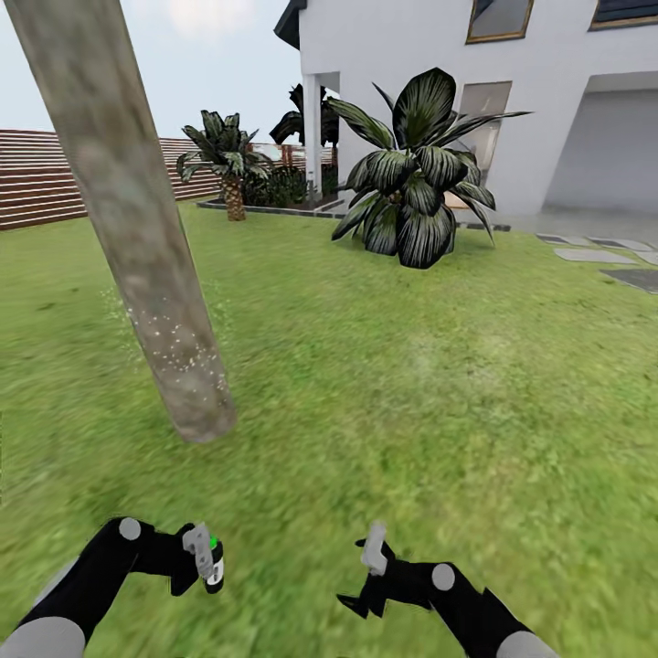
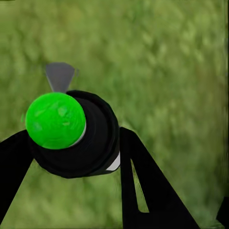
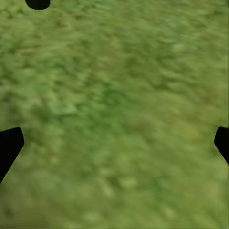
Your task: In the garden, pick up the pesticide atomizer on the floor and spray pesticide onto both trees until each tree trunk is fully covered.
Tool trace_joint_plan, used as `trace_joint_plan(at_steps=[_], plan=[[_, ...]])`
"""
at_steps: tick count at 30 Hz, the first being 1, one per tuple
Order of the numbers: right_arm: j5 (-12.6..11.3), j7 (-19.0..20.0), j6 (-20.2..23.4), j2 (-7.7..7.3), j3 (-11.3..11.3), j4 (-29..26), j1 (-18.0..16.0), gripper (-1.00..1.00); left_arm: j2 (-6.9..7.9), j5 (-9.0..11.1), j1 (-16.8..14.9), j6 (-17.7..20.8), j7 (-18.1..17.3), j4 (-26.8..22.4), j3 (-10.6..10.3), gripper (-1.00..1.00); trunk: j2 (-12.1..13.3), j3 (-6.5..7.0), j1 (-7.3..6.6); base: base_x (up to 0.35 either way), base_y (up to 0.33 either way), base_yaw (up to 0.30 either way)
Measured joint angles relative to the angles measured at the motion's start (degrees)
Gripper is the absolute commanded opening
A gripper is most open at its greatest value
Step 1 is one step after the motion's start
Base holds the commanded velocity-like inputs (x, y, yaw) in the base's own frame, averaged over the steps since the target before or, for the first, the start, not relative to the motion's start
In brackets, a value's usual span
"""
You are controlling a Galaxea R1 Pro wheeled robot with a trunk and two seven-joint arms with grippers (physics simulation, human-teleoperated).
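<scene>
In the left pincer (image 1: 203, 559), clamped: dark pesticide atomizer (image 2: 78, 136), green-capped; right pincer (image 1: 373, 548) spread empty.

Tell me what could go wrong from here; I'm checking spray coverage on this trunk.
1. White specks show only low on the tree trunk; the bark above looks bare, so coverage may stay partial.
2. The left gripper holds the pesticide atomizer low, well short of the trunk, so spray may land on the lawn.
3. The leaning trunk's far side is hidden.

The head camera looks forward and down past the tree trunk (image 1: 137, 238); both wrist cameras face the lawn (image 1: 411, 366) closely.
</scene>
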Motion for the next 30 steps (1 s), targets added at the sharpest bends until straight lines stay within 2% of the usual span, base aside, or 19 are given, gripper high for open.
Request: trace_joint_plan(at_steps=[5, 8, 16, 17, 20, 21, 26, 30], plan=[[-0.1, 0.0, -0.1, 1.62, -0.1, 0.0, -0.1, 1.00, -1.63, 1.2, 1.2, -0.1, -0.5, 0.5, -1.4, -1.00, 0.0, 0.00, 0.00, 0.000, 0.000, 0.000], [0.0, -0.1, -0.1, 2.59, -0.1, 0.0, -0.1, 1.00, -2.61, 0.5, 1.3, -0.3, -0.5, 1.4, -1.4, -1.00, 0.0, 0.00, 0.00, 0.000, 0.000, 0.000], [0.0, 0.3, 0.2, 4.81, 0.1, -1.8, -0.2, 1.00, -5.23, 0.3, 0.5, 0.4, -0.5, 4.0, -3.9, -1.00, 0.0, 0.00, 0.00, 0.000, 0.000, 0.000], [0.0, 0.3, 0.2, 4.84, 0.1, -2.1, -0.2, -1.00, -5.55, 0.3, 0.5, 0.5, -0.5, 4.2, -4.2, -1.00, 0.0, 0.00, 0.00, 0.000, 0.000, 0.000], [0.0, 0.4, 0.3, 4.87, 0.1, -3.1, -0.2, -1.00, -6.54, 0.2, 0.5, 0.5, -0.4, 4.2, -5.2, -1.00, 0.0, 0.00, 0.00, 0.000, 0.000, 0.000], [0.0, 0.4, 0.3, 4.87, 0.1, -4.7, -0.2, -1.00, -8.50, 0.2, 0.5, 0.5, -0.4, 4.2, -5.8, -1.00, 0.0, 0.00, 0.00, 0.000, 0.000, 0.000], [0.1, 0.4, 0.3, 5.69, 0.1, -4.8, -0.2, -1.00, -10.36, 0.0, 0.4, 0.5, 0.1, 4.1, -5.8, -1.00, 0.0, 0.00, 0.00, 0.000, 0.000, 0.000], [0.1, 0.4, 0.3, 6.39, 0.2, -4.8, -0.2, -1.00, -10.99, 0.0, 0.4, 0.6, 0.3, 3.8, -5.8, -1.00, 0.0, 0.00, 0.00, 0.000, 0.000, 0.000]])
